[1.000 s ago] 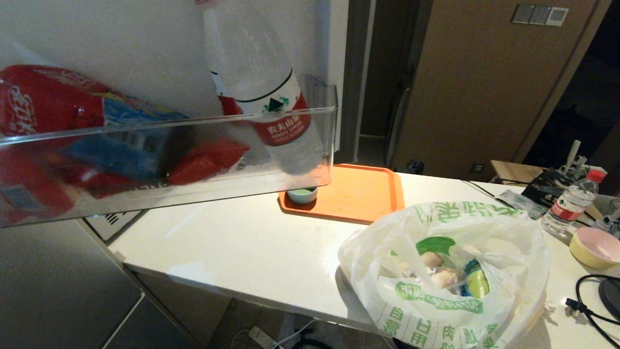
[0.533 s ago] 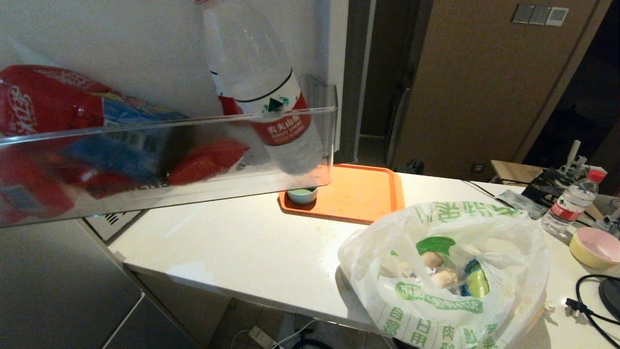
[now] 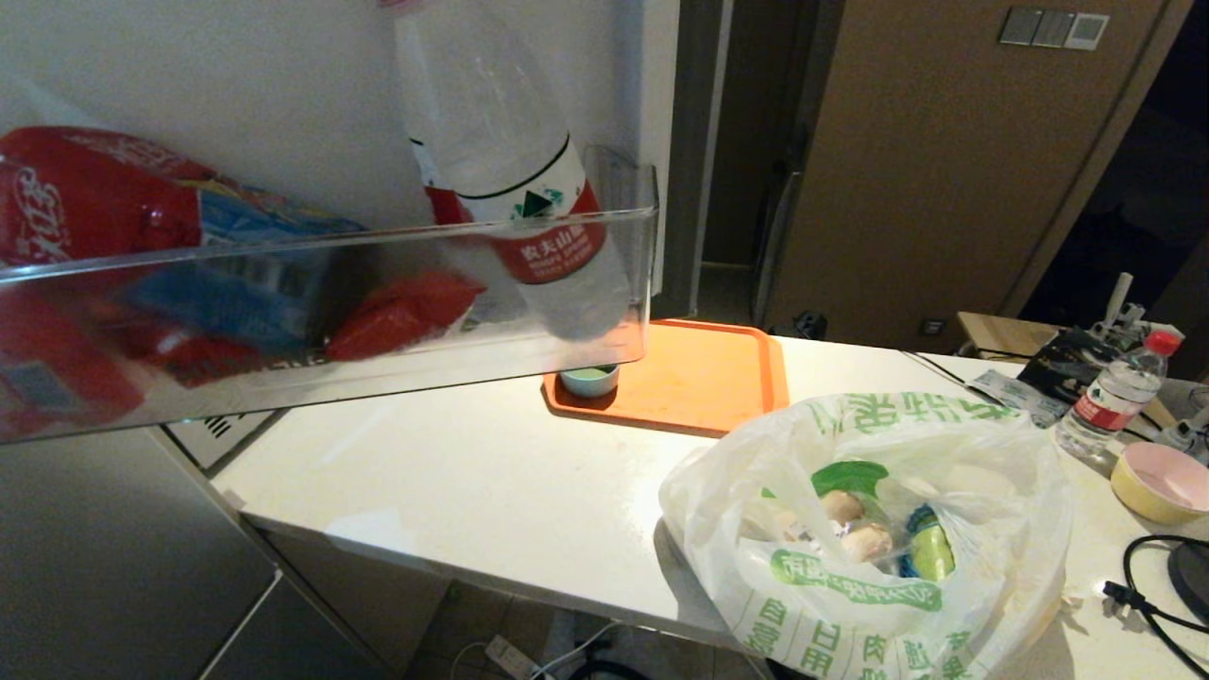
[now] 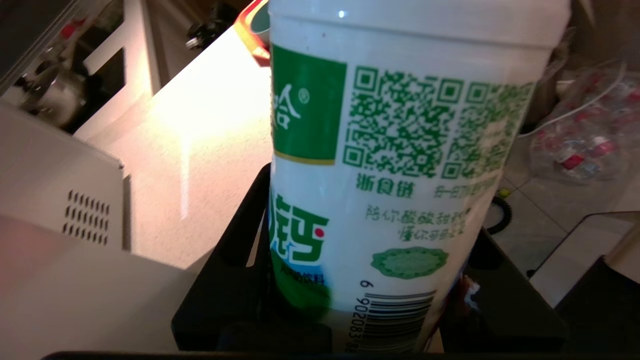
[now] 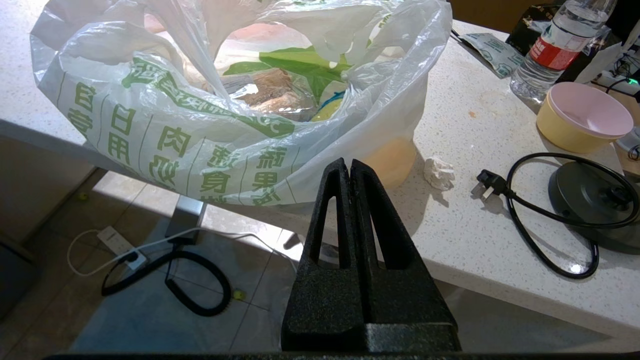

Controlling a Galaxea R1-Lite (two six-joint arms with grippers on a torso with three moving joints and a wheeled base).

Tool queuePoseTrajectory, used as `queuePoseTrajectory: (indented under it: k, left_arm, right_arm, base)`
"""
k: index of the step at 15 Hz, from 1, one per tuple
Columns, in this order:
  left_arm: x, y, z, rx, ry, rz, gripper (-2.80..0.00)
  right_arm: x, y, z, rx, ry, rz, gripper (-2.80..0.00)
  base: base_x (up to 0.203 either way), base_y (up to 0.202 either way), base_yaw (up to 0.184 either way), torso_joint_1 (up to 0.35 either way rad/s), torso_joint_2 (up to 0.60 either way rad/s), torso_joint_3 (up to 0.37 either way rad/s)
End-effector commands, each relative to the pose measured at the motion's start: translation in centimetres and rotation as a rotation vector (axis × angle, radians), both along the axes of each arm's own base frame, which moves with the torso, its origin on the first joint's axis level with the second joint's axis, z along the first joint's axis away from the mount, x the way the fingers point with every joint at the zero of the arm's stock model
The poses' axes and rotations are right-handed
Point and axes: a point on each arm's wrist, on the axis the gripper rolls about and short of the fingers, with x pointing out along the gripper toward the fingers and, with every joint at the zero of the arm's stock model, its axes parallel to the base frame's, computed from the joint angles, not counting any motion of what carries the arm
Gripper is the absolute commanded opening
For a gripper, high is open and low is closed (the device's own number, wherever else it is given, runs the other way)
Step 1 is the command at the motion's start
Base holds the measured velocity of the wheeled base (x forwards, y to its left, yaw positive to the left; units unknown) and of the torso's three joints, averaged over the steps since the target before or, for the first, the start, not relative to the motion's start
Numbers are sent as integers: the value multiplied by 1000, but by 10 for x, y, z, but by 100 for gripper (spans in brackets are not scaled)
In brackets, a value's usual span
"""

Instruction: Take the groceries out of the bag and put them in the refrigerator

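The white bag [image 3: 869, 529] with green characters sits open on the white counter [image 3: 472, 482]. Inside it lie groceries: pale beige lumps [image 3: 855, 529] and a yellow-green pack [image 3: 930, 552]. The refrigerator's open door [image 3: 236, 85] fills the left of the head view, where neither arm shows. In the left wrist view my left gripper [image 4: 372, 200] is shut on a white bottle [image 4: 400, 150] with a green label, one black finger on each side. My right gripper [image 5: 350, 162] is shut and empty, at the counter's front edge and before the bag [image 5: 225, 125].
The clear door bin [image 3: 331, 312] holds a water bottle [image 3: 515, 179] and red packs. On the counter are an orange tray [image 3: 699, 378] with a small cup [image 3: 588, 380], another water bottle [image 3: 1115, 397], a yellow bowl [image 3: 1162, 482] and a black cable [image 3: 1152, 595]. A silver vented box [image 4: 65, 200] stands beside the counter.
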Motion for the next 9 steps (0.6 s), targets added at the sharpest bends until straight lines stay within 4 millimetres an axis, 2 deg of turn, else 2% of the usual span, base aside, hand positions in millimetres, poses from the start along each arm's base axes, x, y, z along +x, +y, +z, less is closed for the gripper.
queuePoseTrajectory:
  k: [1, 9]
  left_arm:
    - [-3, 3, -4, -3, -8, 6, -280]
    - [-17, 20, -17, -1, -29, 99, -280]
  right_arm:
    - [0, 0, 0, -1, 2, 1, -280]
    - [0, 0, 0, -1, 2, 1, -280]
  base:
    - [0, 0, 0, 0, 0, 0]
    - [0, 0, 0, 0, 0, 0]
